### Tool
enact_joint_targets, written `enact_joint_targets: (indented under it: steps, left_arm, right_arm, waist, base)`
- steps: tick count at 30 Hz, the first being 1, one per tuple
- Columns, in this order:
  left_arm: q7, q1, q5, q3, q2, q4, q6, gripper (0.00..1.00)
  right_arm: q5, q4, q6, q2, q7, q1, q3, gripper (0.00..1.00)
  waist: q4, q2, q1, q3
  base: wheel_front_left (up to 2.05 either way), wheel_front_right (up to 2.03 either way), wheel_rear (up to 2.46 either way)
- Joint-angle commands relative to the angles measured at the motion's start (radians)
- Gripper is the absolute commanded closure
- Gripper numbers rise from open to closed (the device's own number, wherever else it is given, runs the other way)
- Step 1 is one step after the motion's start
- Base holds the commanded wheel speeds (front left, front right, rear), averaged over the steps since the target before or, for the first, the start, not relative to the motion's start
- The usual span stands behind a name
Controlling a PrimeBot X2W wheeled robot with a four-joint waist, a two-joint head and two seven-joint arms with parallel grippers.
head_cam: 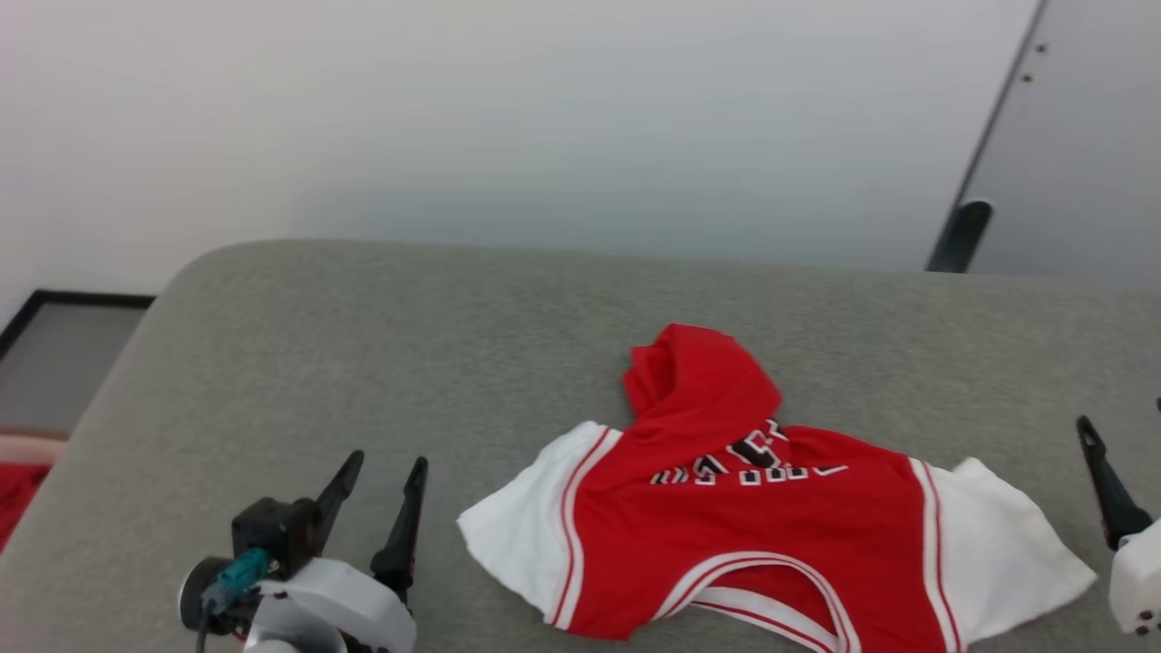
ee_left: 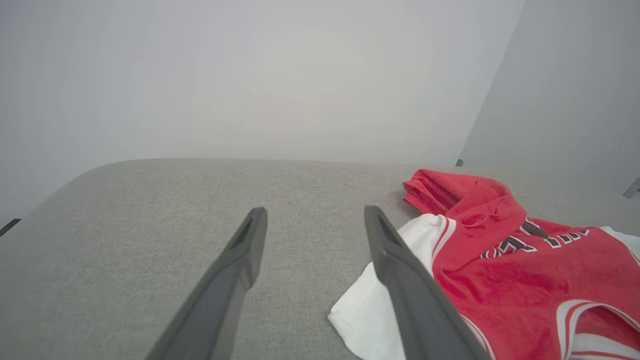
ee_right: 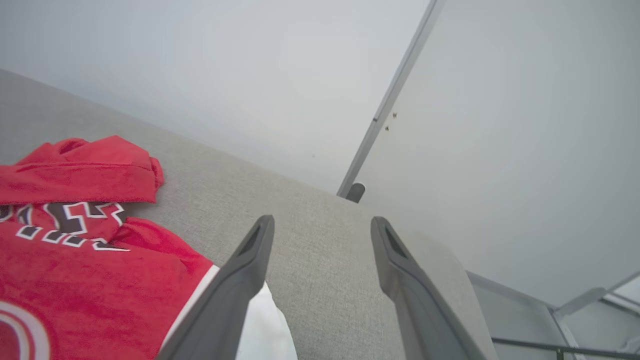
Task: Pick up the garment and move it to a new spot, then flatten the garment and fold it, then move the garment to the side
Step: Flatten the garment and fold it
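The left gripper (head_cam: 386,464) is made of two dark tapered fingers; a teal plug (head_cam: 238,573) is set at its eight o'clock.

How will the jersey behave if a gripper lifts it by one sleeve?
Probably floppy: the jersey lies rumpled, its far end folded over the lettering. Lifted, it would likely drape and hang. Pushed, it may bunch rather than slide on the textured grey surface.

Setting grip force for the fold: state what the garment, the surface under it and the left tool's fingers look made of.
The garment: soft matte cloth, slightly fuzzy nap, perhaps terry or fleece; it bunches in folds.
The surface: grey woven upholstery-like fabric, matte, fine weave visible, rounded edge.
The fingers of the left tool: dark grey, smooth, matte, probably moulded plastic, possibly coated metal.
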State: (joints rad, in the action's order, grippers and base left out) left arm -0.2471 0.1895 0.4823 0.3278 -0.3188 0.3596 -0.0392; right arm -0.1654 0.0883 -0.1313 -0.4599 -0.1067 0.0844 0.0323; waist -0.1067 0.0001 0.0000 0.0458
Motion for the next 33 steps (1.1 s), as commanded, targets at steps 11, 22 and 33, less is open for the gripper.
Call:
enact_joint_targets:
  steps: [11, 22, 33]
  left_arm:
    - [-0.013, -0.074, 0.03, -0.051, -0.026, -0.043, 0.019, 0.0]
    - [0.191, -0.074, 0.14, -0.078, -0.101, -0.08, -0.024, 0.0]
    - [0.815, 0.078, 0.328, -0.038, -0.224, 0.001, -0.024, 0.0]
  right_arm:
    - [0.182, -0.147, 0.001, 0.211, 0.214, -0.136, 0.115, 0.0]
    - [0.18, -0.207, 0.001, 0.259, 0.2, -0.151, 0.129, 0.0]
    - [0.15, -0.213, 0.001, 0.252, 0.16, -0.134, 0.104, 0.0]
  waist:
    - [0.157, -0.0001, 0.0, 0.016]
    - [0.213, -0.0001, 0.0, -0.005]
    - [0.25, -0.0001, 0.0, -0.029]
  base:
    - [0.0, 0.0, 0.0]
    - [0.0, 0.0, 0.0]
    - [0.0, 0.0, 0.0]
